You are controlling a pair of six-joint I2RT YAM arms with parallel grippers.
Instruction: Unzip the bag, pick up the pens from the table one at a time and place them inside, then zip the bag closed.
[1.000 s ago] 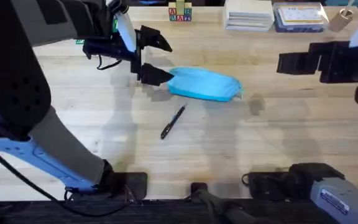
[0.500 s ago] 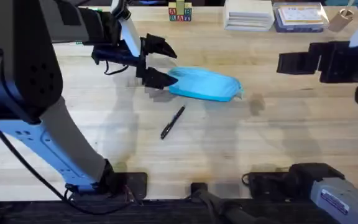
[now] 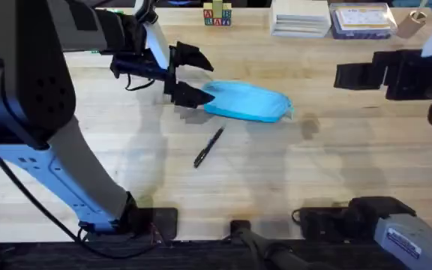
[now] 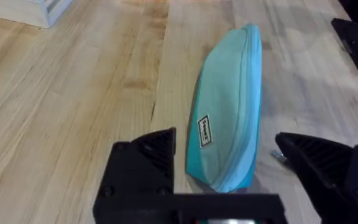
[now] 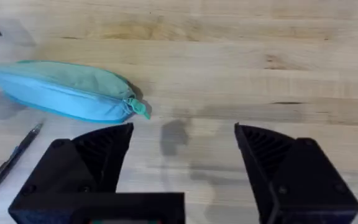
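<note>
Soft light-blue fabric pencil pouch (image 3: 246,101) lies flat on the pale planked wooden bench (image 3: 291,172), long axis running left-right, zipper seam along its length and apparently zipped, so step in hand is prob. the unzip.

Left end effector (image 3: 188,74) sits at the pouch's left rounded end w/ fingers spread wide; the nearer finger is just at the fabric, though contact can't be confirmed. In the left wrist view the pouch (image 4: 229,134) runs away between the two black fingers (image 4: 143,163), end-on. That alignment makes sense as a way to pinch and anchor this end so the pouch won't slide when the slider is pulled.

Right end effector (image 3: 347,75) hangs well to the right of the pouch, fingers apart, holding nothing. Its wrist view shows the pouch's (image 5: 64,90) far tip w/ a small teal tab (image 5: 138,107), likely the zipper pull, so it looks poised to come in for that tab.

Slim black pen w/ pale silvery end (image 3: 209,147) lies diagonal on the bench near the pouch's front side, apart from it, not yet loaded.
</note>
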